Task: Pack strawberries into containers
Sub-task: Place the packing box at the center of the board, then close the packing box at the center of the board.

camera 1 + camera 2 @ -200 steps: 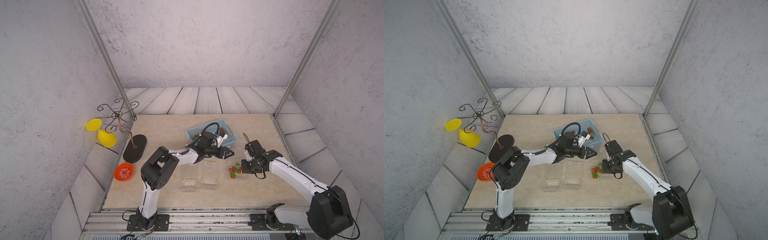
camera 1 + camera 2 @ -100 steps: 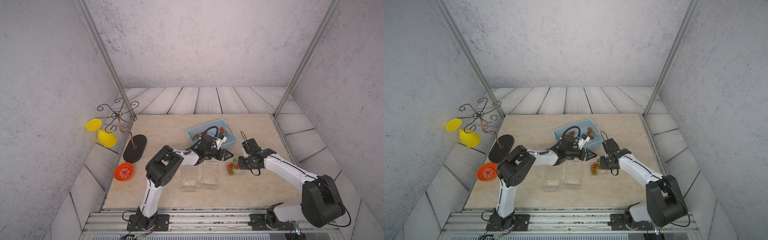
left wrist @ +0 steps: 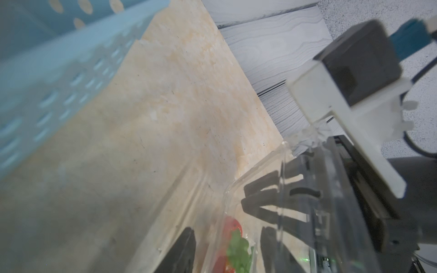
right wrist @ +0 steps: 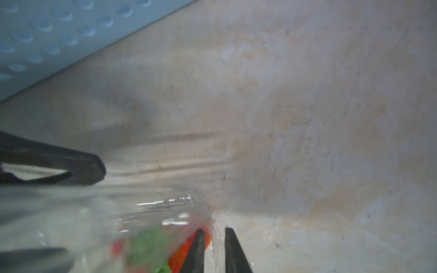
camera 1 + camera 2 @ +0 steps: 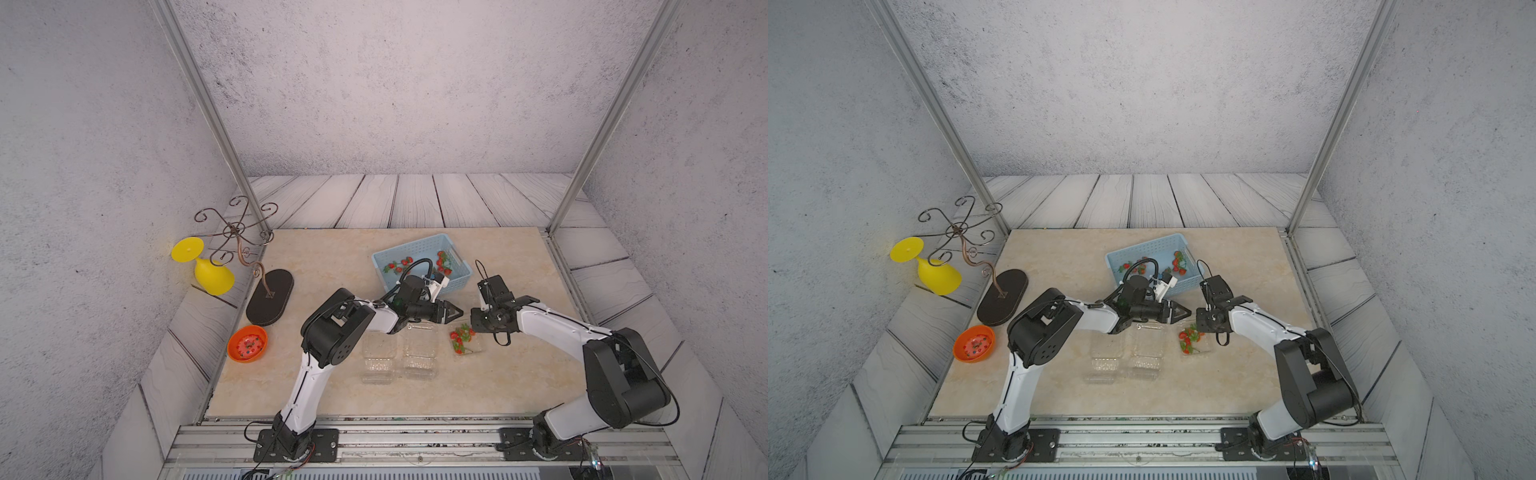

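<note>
A clear container holding several strawberries lies right of two empty open containers. My left gripper is open, its fingers astride this container's raised clear wall, berries showing between them. My right gripper faces it from the other side. Its fingertips stand a narrow gap apart with the thin plastic edge between them, one tip against a red berry. More strawberries lie in the blue basket.
The light blue perforated basket stands just behind both grippers. At the left are an orange bowl, a tipped yellow goblet and a wire stand on a dark oval base. Steel rails run along the front edge.
My right gripper has shifted slightly left and back toward the left gripper, and its jaws have parted a little. The berry container has moved slightly with it. The left gripper has moved down.
</note>
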You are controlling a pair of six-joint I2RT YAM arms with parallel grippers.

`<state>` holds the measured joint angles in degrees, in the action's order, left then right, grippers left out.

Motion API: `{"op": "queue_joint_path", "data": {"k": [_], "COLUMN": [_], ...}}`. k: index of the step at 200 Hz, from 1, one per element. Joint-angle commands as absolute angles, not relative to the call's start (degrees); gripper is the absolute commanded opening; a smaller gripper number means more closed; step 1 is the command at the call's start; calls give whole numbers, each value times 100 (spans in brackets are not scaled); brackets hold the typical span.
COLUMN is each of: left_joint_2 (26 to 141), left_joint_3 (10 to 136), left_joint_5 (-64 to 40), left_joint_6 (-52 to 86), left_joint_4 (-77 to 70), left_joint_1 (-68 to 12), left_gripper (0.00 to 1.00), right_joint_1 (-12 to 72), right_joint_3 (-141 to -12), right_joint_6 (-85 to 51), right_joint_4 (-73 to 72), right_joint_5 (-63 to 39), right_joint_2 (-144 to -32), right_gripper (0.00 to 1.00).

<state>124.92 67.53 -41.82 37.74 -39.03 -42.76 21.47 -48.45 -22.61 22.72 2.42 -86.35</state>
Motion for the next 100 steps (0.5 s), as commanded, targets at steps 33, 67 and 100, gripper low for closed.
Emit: {"op": "queue_joint_path", "data": {"k": [33,67,100], "left_joint_2": [12286,12114,11967], "left_joint_3": [6709,6713,6658], "left_joint_5": [-4239,-4236,-4201], "left_joint_6": [3708,3604,3428], "left_joint_4": [-4085,-4003,-3905], "left_joint_1": [-4245,-4258,-4324], "left_gripper": [49,49,49], "right_joint_1": [2150,2154,2145], "right_joint_3": [-4888,-4529,-4105], "right_joint_6": [-2296,-2664,-3125], "right_joint_4": [2589,3088,3348], "right_joint_5": [480,117,-166], "right_joint_2": [-8119,-7368,-6557], "right_gripper": [34,40,41]}}
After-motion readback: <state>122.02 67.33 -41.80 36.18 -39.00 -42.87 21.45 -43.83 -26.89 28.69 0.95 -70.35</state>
